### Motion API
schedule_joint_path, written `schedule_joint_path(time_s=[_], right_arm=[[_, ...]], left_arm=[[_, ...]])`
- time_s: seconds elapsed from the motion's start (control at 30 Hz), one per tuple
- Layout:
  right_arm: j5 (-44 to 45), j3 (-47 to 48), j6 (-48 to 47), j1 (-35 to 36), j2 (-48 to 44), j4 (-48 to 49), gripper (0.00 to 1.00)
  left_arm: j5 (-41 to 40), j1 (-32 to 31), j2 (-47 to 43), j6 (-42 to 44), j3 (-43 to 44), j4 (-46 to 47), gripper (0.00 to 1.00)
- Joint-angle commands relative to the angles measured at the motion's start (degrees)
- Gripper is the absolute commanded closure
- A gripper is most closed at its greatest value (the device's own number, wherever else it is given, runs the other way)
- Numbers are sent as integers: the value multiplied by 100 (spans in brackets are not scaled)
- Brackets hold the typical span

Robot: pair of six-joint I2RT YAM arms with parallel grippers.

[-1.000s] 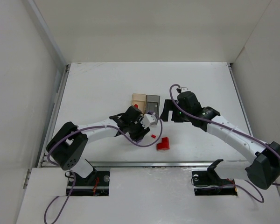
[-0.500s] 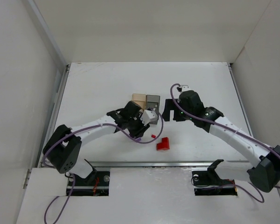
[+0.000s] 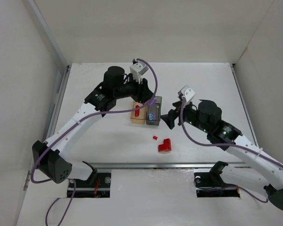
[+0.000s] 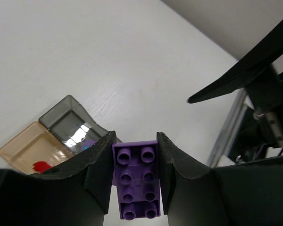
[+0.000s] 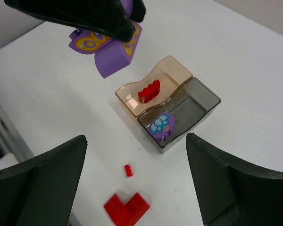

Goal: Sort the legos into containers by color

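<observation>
I judge it half done: a red brick (image 5: 149, 91) sits in the orange bin (image 5: 172, 70), a purple piece (image 5: 161, 125) in the grey bin (image 5: 205, 101), my left hand (image 3: 144, 100) clamps a purple brick (image 4: 136, 181) above them, my right hand (image 3: 172, 118) gapes empty, and the L-shaped red (image 5: 126, 208) and tiny red (image 5: 128, 170) wait on the near bench (image 3: 99, 136).

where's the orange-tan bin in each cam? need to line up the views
Top external: orange-tan bin mid-table, the left one of the two bins.
Left wrist: bin at lower left, red brick inside.
Right wrist: bin at centre, the upper-left one of the pair.
Shared landmark: dark grey bin touching its long side, seen in all three views.
</observation>
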Motion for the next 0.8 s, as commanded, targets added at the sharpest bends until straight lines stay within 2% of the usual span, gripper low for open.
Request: schedule_joint_path(time_s=[0.0,0.13,0.23,0.5,0.77], right_arm=[[-18,69,-1311,92,52,1097,10],[481,-176,-1373,92,52,2057,10],[248,-177,-1487,92,175,2418,10],[-1116,78,-1540,92,606,2419,17],[-1064,376,-1540,92,852,2419,24]], left_arm=[[484,-24,24,-968,345,256,100],[484,-76,24,-1171,566,257,100],[484,-129,24,-1172,566,257,100],[432,-129,24,-1286,619,362,100],[546,-129,24,-1295,566,415,100]])
